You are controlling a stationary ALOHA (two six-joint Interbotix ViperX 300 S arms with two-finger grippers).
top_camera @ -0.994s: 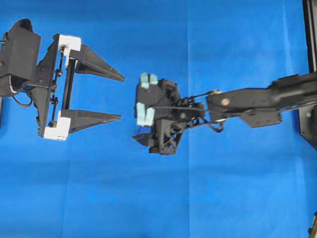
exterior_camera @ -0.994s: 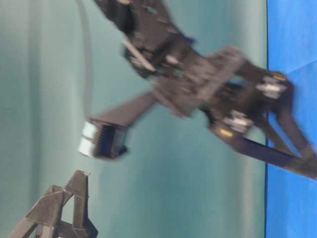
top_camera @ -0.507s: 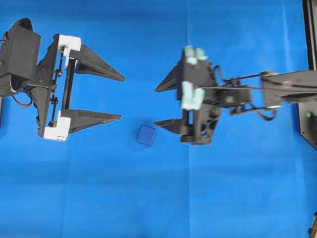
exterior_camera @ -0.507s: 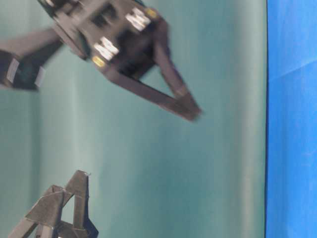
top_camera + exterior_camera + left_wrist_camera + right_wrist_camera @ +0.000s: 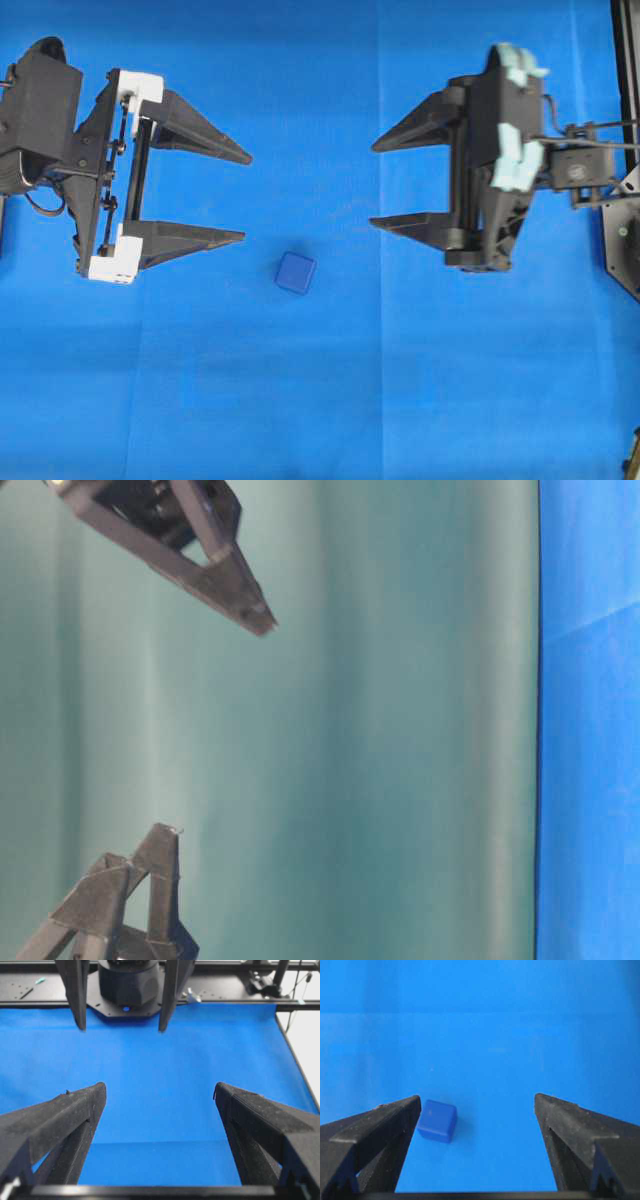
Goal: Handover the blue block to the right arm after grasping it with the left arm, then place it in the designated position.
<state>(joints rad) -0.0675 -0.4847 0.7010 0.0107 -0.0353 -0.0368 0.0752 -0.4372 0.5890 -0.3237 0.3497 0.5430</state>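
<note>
- Blue cloth covers the worktop point(image 5: 330, 400), and the blue block point(image 5: 296, 272) lies on it alone, flat on one face, touched by neither arm.
- In the overhead view the block sits between the two grippers, a little below the line that joins them and nearer the left one's lower fingertip than the right one's.
- The left gripper point(image 5: 246, 196), the one with white end pieces, has its fingers spread wide and empty, pointing toward the middle of the worktop. Its own wrist view shows only bare cloth between the fingers point(image 5: 65, 1115); the block is not in that view.
- The right gripper point(image 5: 373, 184), with the pale-green camera module, is also spread wide and holds nothing. It stands well apart from the block on the right side of the worktop.
- In the right wrist view the block point(image 5: 437, 1120) lies on the cloth just beside the inner edge of one finger point(image 5: 375, 1132), lower in the view, and is not gripped.
- The table-level view shows only finger ends against a teal backdrop and adds nothing about the block.
- Judged from how things lie, either the block is already set down and released, which would leave the task essentially done, or nothing has been grasped yet. No marking for the designated position shows on the cloth, so the pictures alone cannot settle which.
- If the placement counts, only parking the arms is left; if not, the left grasp, the handover and the placing all remain.
</note>
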